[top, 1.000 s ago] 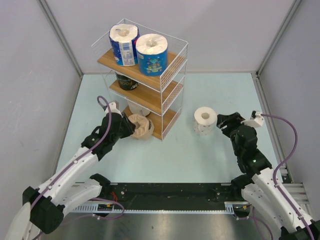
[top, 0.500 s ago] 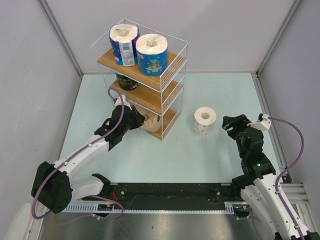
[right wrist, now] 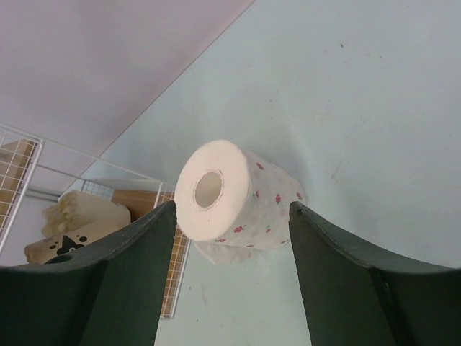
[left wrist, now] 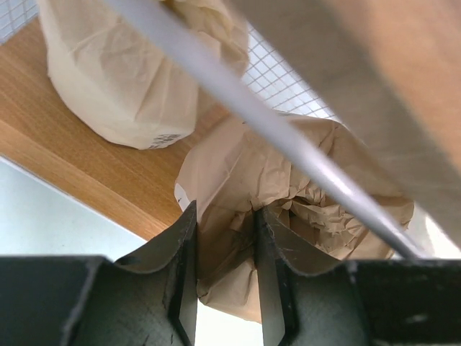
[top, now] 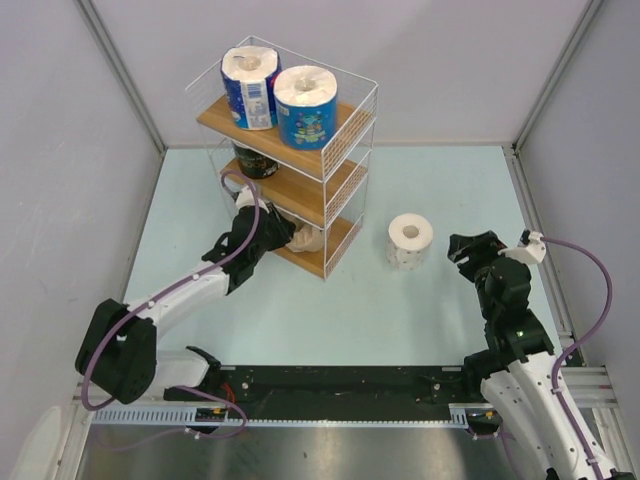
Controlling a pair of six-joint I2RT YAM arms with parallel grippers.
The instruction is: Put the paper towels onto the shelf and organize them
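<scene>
The shelf (top: pixel 340 165) stands at the back centre. Two blue-wrapped rolls (top: pixel 250 88) (top: pixel 304 106) stand on its top board and a dark-wrapped roll (top: pixel 256 163) on the middle board. My left gripper (top: pixel 283 240) reaches into the bottom tier, shut on the tan-brown roll (left wrist: pixel 288 209), which sits at the board's front edge next to the cream roll (left wrist: pixel 130 86). The white dotted roll (top: pixel 410 242) stands on the table right of the shelf; it also shows in the right wrist view (right wrist: pixel 234 198). My right gripper (top: pixel 462 245) is open, a little short of it.
Grey walls close in the pale blue table (top: pixel 400 310) on three sides. The black rail with the arm bases (top: pixel 340 395) runs along the near edge. The shelf's wire frame (left wrist: pixel 252 122) crosses just above my left fingers.
My left gripper has carried the tan-brown roll further into the bottom tier. My right gripper has drawn back slightly from the dotted roll.
</scene>
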